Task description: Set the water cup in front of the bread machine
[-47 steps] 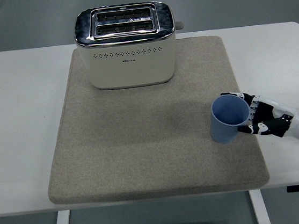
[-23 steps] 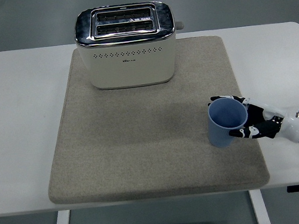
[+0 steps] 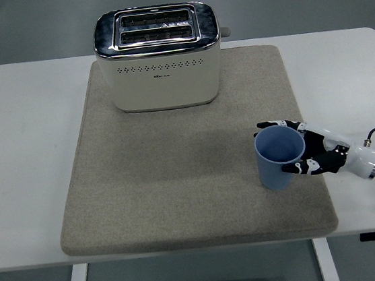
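Cup: the blue water cup (image 3: 280,158) stands upright at lower right of the frame, on the mat's right part, well apart from the bread machine (image 3: 158,55) at upper centre.
Hand: the right hand (image 3: 314,152) has fingers curled around the cup's side, probably to carry it.
Surface: grey mat (image 3: 178,175) on white table (image 3: 25,145).
Room: grey floor behind.

A single high camera looks forward and down over the white table (image 3: 24,132), its near edge along the bottom.
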